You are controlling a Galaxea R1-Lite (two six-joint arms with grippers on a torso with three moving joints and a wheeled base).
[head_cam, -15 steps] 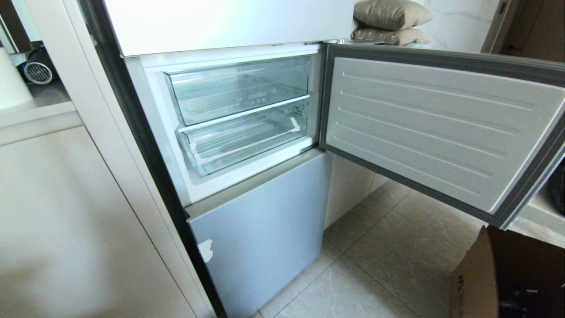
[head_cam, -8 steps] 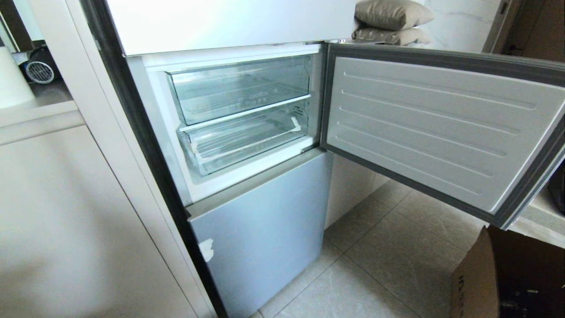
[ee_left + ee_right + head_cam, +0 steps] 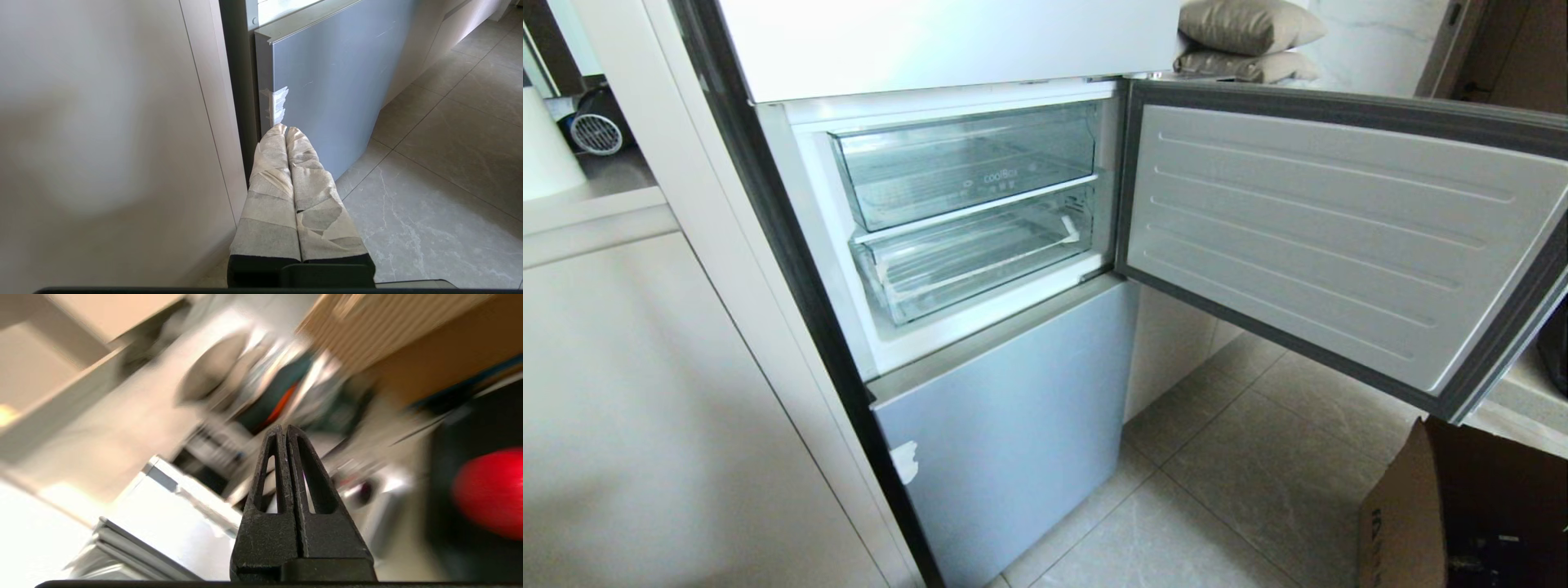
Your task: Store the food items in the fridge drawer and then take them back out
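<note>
Right claw (image 3: 286,430) pressed together, empty, near a smooth rounded bright red food item (image 3: 488,492). Left claw (image 3: 284,131) together, parked. Shallow clear ribbed fridge drawer (image 3: 968,261) sits unpulled; risk: nowhere to drop food.

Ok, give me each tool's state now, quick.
Left tool: closed, holding nothing.
Right tool: closed, holding nothing.

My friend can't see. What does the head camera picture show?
An open fridge door shows two clear, empty containers: a lettered bin above the fridge drawer. A cardboard box sits on the tiled floor.
</note>
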